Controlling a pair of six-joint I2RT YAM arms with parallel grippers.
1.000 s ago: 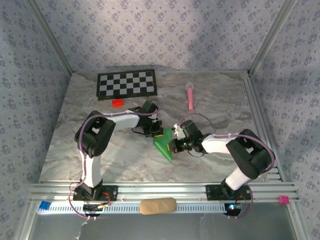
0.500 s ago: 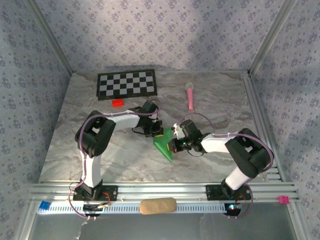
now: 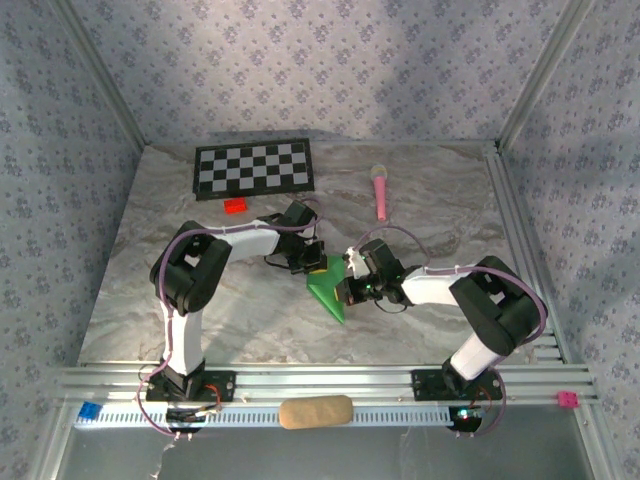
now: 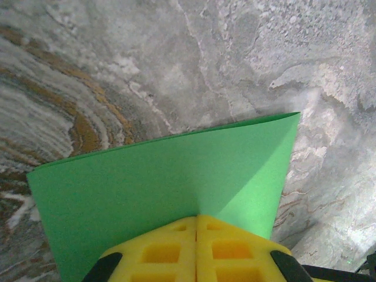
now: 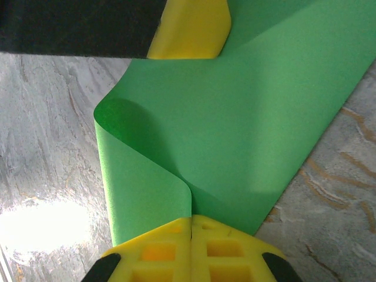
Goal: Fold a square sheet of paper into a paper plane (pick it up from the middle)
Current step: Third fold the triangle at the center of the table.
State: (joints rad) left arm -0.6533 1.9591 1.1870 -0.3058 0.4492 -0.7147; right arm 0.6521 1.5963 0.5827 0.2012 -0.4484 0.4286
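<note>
The square sheet of paper (image 3: 330,288) is bright green and lies mid-table as a pointed, part-folded shape. My left gripper (image 3: 312,263) sits at its far corner, and in the left wrist view its yellow fingertips (image 4: 197,217) are shut on the paper (image 4: 158,176), with a crease running out from the seam. My right gripper (image 3: 346,290) is at the sheet's right edge. In the right wrist view its gripper (image 5: 191,218) is shut on the paper (image 5: 247,129), where a flap curls up from the seam. The left gripper's yellow finger (image 5: 191,29) shows at the top.
A black-and-white checkerboard (image 3: 253,168) lies at the far left with a small red block (image 3: 236,206) in front of it. A pink microphone-shaped toy (image 3: 381,191) lies at the far right. A tan oblong (image 3: 315,411) rests on the near rail between the arm bases.
</note>
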